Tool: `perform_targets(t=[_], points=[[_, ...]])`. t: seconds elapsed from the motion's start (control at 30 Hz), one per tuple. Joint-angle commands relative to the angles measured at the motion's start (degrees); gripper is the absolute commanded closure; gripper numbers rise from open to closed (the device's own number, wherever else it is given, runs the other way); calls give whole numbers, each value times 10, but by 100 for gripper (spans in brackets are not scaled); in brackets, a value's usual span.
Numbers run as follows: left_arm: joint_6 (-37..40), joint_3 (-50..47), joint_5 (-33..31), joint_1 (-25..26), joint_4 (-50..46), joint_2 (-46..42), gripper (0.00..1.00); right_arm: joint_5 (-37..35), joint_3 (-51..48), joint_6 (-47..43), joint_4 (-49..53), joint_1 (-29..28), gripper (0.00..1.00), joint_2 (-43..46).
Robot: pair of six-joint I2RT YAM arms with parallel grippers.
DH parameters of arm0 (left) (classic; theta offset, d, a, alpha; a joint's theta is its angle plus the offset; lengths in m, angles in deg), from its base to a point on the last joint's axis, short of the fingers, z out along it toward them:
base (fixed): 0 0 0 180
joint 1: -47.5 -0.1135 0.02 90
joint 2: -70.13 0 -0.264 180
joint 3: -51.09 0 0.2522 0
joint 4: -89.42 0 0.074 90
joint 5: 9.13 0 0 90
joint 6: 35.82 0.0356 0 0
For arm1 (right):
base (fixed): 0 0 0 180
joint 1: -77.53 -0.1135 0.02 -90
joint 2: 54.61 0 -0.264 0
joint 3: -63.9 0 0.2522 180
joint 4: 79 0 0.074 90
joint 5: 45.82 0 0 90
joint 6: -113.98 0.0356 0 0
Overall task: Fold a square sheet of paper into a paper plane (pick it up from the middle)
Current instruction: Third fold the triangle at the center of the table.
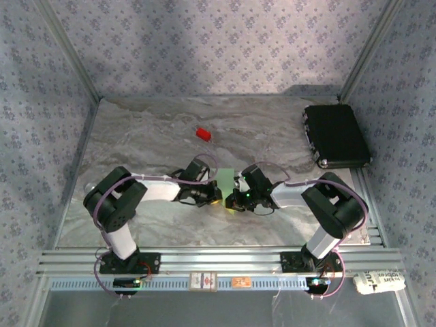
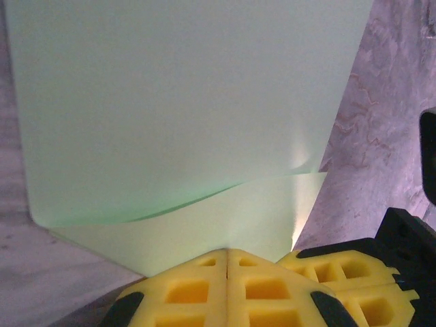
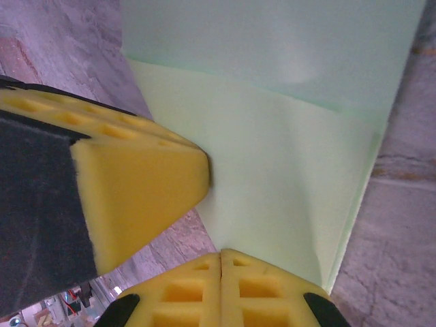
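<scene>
Left tool (image 2: 228,253) and right tool (image 3: 221,253), both clenched, meet on the paper (image 2: 170,122).
Best to press its curled layer flat, edges aligned.

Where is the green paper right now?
In the top view the green paper is mid-table, its near edge pinched by the right tool, the left tool closed over it; the red block lies beyond it.

Left hand (image 2: 227,255), btm ctr, is shut against thin pale-green square sheet of paper (image 2: 170,102) filling upper frame, flap folded below.
</scene>
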Motion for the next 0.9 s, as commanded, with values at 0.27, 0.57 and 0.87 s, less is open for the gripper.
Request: perform_targets(t=[0.27,0.57,0.87], points=[[24,-19,-25,-61,-22,11,99,-39,-33,-1,56,-6,100,-15],[52,3,-9,-101,-47,22,98,-39,-33,-8,64,-4,100,-11],[77,6,-10,-142,-78,19,98,-35,-29,-18,78,1,100,-6]])
